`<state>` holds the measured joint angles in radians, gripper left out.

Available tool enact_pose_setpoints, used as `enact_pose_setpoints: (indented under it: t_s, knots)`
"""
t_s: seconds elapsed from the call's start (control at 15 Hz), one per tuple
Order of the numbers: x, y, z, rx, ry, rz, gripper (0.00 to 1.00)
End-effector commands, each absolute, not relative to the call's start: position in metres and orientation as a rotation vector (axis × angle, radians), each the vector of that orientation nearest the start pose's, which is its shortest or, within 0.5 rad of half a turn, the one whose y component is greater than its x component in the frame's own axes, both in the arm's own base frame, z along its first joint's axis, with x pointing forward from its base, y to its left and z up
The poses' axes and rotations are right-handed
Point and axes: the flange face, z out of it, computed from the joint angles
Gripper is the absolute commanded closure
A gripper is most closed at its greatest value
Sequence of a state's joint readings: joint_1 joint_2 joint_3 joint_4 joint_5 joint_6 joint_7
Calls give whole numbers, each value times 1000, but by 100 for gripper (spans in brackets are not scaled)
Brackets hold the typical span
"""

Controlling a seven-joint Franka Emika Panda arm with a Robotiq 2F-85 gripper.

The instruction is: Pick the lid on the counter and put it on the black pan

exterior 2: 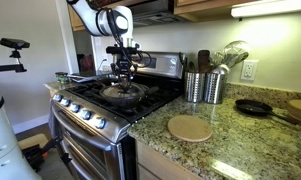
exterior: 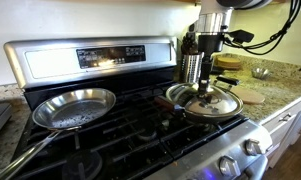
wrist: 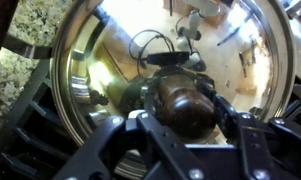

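A metal lid (exterior: 212, 105) rests on the black pan (exterior: 172, 100) on the stove (exterior: 140, 135), beside a silver pan (exterior: 75, 107), with the gripper (exterior: 207, 90) at the lid's knob (wrist: 185, 100).

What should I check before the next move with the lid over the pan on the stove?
1. Lid over the black pan: ok.
2. Lid seated evenly all round: cannot tell.
3. Claw centred at the knob: ok.
4. Claw open or shut on the knob: cannot tell.
5. Silver pan apart from the lid: ok.
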<state>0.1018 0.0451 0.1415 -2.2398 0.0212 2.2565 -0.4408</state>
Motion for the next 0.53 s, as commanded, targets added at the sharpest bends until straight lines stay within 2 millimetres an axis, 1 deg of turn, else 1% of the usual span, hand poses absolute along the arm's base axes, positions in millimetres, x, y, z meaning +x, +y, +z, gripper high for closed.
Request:
enact_pose_setpoints:
  t_s: [0.0, 0.07, 0.13, 0.47]
  knots:
    - [491, 118, 363, -2991, -980, -11, 7]
    - [488, 116, 367, -2997, -968, -28, 2]
    - [485, 114, 372, -3008, -943, -50, 1]
    - [465, 102, 406, -3051, -780, -204, 0]
